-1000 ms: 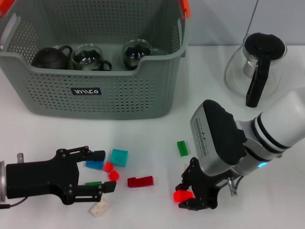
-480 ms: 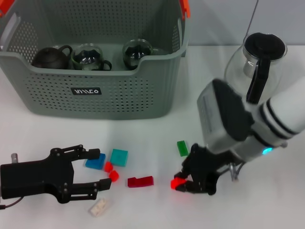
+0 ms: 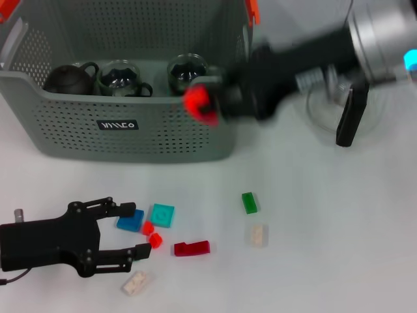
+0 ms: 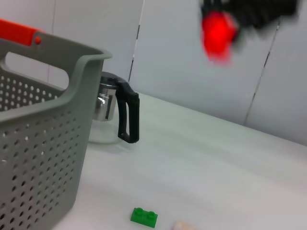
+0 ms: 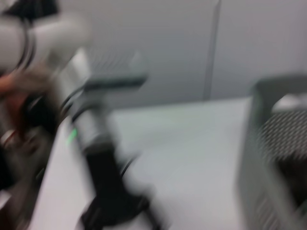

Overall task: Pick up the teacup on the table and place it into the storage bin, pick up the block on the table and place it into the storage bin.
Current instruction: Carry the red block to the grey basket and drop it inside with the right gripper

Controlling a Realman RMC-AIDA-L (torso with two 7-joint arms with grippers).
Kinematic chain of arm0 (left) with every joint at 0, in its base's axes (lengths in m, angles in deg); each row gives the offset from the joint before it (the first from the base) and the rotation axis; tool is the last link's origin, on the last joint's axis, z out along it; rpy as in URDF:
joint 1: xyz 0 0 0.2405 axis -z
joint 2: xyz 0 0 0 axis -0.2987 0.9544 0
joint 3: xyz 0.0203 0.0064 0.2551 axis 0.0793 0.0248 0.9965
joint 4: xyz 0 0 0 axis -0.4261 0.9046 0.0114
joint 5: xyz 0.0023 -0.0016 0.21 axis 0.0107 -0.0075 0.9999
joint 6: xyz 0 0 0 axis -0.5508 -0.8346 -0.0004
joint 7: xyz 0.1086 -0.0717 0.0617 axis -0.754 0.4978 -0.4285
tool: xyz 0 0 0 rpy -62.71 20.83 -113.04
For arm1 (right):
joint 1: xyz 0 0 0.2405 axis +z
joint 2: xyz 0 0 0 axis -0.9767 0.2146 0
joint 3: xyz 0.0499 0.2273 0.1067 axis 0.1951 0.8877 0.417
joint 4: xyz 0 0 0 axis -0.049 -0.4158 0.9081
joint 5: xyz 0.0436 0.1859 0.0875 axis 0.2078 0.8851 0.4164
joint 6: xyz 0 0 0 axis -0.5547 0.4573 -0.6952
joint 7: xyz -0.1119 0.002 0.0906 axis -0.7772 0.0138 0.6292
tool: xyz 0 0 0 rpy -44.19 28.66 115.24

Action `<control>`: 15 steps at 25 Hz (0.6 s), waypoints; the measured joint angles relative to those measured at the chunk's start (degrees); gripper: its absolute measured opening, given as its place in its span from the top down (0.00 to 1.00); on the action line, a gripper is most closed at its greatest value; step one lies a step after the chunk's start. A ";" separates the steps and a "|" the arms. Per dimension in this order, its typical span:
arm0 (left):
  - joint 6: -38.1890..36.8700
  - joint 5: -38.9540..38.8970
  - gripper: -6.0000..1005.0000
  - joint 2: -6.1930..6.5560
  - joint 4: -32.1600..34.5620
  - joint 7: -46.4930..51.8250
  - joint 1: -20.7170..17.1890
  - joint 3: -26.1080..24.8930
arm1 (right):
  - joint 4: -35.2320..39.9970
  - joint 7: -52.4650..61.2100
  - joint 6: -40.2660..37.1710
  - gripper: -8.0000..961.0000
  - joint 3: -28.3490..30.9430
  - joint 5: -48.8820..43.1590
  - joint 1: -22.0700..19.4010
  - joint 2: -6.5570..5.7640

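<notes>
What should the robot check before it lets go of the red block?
1. Red block held in the right gripper: ok.
2. Block past the front wall of the storage bin: cannot tell; it looks about level with the rim.
3. Free spot inside, away from the glass teacups and dark teapot: cannot tell.
4. Left gripper above the table by the loose blocks, out of the way: ok.
5. Glass pitcher clear of the right arm: cannot tell.
</notes>
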State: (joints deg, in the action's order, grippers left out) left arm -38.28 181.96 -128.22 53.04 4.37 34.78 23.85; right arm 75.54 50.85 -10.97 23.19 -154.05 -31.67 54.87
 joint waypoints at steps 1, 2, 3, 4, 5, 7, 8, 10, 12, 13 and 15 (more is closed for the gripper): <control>0.00 0.00 0.18 0.00 0.00 0.00 0.00 0.00 | -0.54 1.52 2.36 0.78 1.16 0.00 1.93 0.06; 0.04 0.00 0.18 -0.15 -0.29 -0.26 0.34 0.00 | -1.39 2.57 4.91 0.78 1.69 -0.10 3.62 0.12; 0.03 0.00 0.18 -0.17 -0.42 -0.35 0.44 0.01 | -3.11 3.52 8.55 0.78 1.64 -0.64 5.67 0.17; 0.05 0.00 0.18 -0.16 -0.67 -0.51 0.62 0.00 | -5.01 4.14 12.97 0.78 1.25 -1.32 7.51 0.17; 0.03 0.00 0.18 -0.14 -0.86 -0.63 0.76 -0.01 | -7.59 4.43 17.53 0.78 0.41 -2.14 9.71 0.24; 0.05 -0.03 0.18 -0.12 -1.12 -0.75 1.07 0.00 | -12.85 4.57 25.58 0.77 -1.24 -3.63 13.35 0.28; 0.06 -0.03 0.18 -0.12 -1.20 -0.77 1.17 0.00 | -15.84 4.48 29.21 0.77 -2.13 -4.20 15.10 0.31; 0.31 -0.13 0.18 -0.14 -1.30 -0.80 1.32 -0.01 | -21.90 4.34 35.94 0.77 -3.74 -5.16 18.21 0.29; 0.71 -0.58 0.18 -0.17 -1.45 -0.81 1.38 0.00 | -27.47 4.34 42.06 0.77 -5.19 -6.23 20.95 0.29; 0.85 -1.01 0.18 -0.17 -1.56 -0.81 1.39 0.00 | -29.70 4.37 44.39 0.77 -5.81 -6.56 21.94 0.29; 0.88 -1.71 0.18 -0.15 -1.86 -0.82 1.40 0.00 | -33.42 4.26 48.29 0.77 -7.52 -6.77 23.38 0.37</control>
State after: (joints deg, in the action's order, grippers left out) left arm -37.40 180.25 -128.37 51.18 3.55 36.18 23.86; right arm 42.12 55.11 37.32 15.67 -160.82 -8.29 55.24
